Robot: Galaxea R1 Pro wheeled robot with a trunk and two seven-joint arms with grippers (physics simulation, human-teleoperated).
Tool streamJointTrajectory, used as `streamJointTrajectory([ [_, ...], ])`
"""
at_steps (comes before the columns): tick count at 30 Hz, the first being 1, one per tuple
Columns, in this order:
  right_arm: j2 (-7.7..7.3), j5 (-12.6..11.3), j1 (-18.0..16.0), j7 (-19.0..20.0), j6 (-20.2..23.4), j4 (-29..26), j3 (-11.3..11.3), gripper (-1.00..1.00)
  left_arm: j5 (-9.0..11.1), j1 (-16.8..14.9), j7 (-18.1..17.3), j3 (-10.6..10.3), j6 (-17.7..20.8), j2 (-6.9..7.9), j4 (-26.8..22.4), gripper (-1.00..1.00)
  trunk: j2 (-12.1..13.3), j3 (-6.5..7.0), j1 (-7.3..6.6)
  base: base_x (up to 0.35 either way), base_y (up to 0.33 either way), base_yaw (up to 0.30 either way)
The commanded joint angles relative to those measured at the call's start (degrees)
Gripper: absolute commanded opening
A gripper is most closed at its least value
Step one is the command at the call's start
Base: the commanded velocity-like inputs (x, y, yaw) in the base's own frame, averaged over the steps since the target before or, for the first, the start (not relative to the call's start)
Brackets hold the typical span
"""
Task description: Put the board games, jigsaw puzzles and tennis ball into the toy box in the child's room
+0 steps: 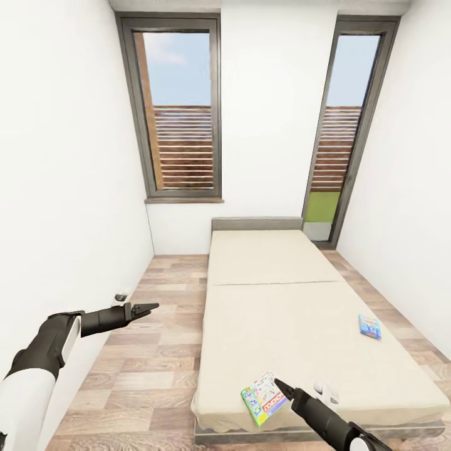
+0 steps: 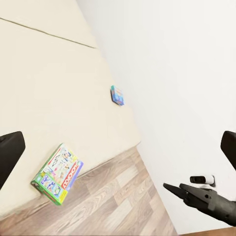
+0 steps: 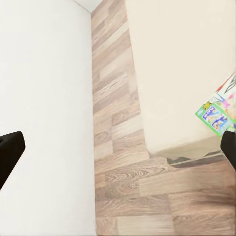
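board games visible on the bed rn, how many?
2. A white-green box sits at the bed's near edge, close to the right gripper. A smaller blue box lies by the right edge. Others may be out of frame.

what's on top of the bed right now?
Two board games lie on the bed: a white-green board game at the near edge, overhanging slightly, and a smaller blue board game near the right side. What's beneath either box is covered.
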Motion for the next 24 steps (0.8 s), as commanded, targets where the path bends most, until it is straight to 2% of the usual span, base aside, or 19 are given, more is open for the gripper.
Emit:
streamJointTrajectory([
  [1, 0.04, -0.25, -0.06, 0.16, -0.59, 0.97, -0.12, 1.0, -0.34, -0.07, -0.41, 0.21, 0.58, -0.01, -0.02, 1.0, -0.14, -0.14, 0.04, -0.018, 0.001, 0.0],
  [4, 0.01, -0.23, -0.1, 0.18, -2.87, 4.09, -0.03, 1.0, -0.31, -0.07, -0.41, 0.28, 0.58, 0.01, -0.05, 1.0, -0.14, -0.14, 0.04, -0.008, 0.0, 0.0],
  [8, -0.06, -0.18, -0.13, 0.13, -3.66, 6.35, -0.03, 1.0, -0.32, -0.07, -0.42, 0.32, 0.63, 0.02, -0.09, 1.0, -0.14, -0.14, 0.04, -0.002, 0.0, 0.0],
  [12, -0.08, -0.14, -0.14, 0.08, -4.04, 7.46, -0.07, 1.0, -0.3, -0.07, -0.42, 0.33, 0.65, 0.02, -0.22, 1.0, -0.14, -0.14, 0.04, 0.0, 0.0, 0.0],
  [17, -0.09, -0.27, -0.14, 0.17, -7.29, 8.18, -0.09, 1.0, -0.28, -0.07, -0.42, 0.26, 0.66, -0.05, -0.35, 1.0, -0.14, -0.14, 0.04, 0.0, 0.0, 0.0],
  [24, -0.09, -0.22, -0.14, 0.12, -8.37, 10.22, -0.05, 1.0, -0.3, -0.07, -0.42, 0.3, 0.66, 0.01, -0.35, 1.0, -2.95, -1.4, 1.57, 0.0, 0.0, 0.0],
])
